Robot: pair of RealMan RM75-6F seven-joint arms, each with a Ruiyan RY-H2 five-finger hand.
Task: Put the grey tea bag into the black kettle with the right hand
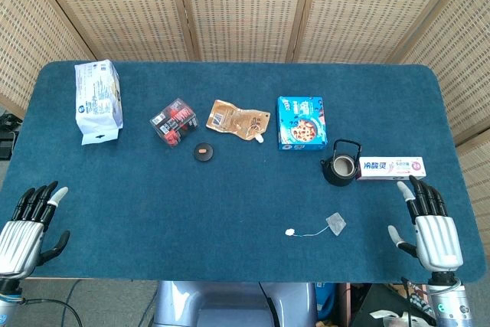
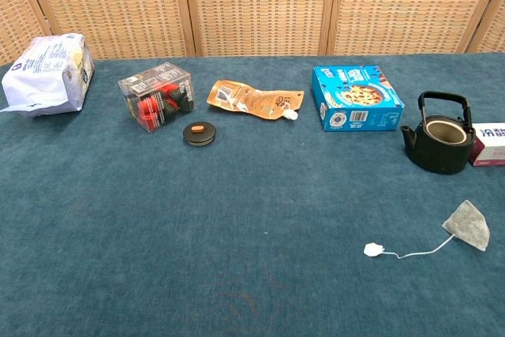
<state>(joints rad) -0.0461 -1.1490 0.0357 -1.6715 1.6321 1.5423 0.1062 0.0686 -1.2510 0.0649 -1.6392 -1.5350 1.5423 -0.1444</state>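
The grey tea bag lies on the counter just in front of the black kettle, string trailing away from it. Our right robot hand rests released beside it, holding nothing. We should pinch the pouch itself, then lift over the lidless opening. The chest view shows neither robot hand.

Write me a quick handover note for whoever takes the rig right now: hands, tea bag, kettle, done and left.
Left hand: open, holds nothing, at the near left table edge.
Right hand: open, holds nothing, at the near right edge.
Grey tea bag: flat on the cloth in front of the kettle, string and tag trailing left.
Black kettle: upright, open at the top; its lid lies far left by the clear box.
Done: nothing yet.
Left: grasp the bag with the right hand, drop it in the kettle.
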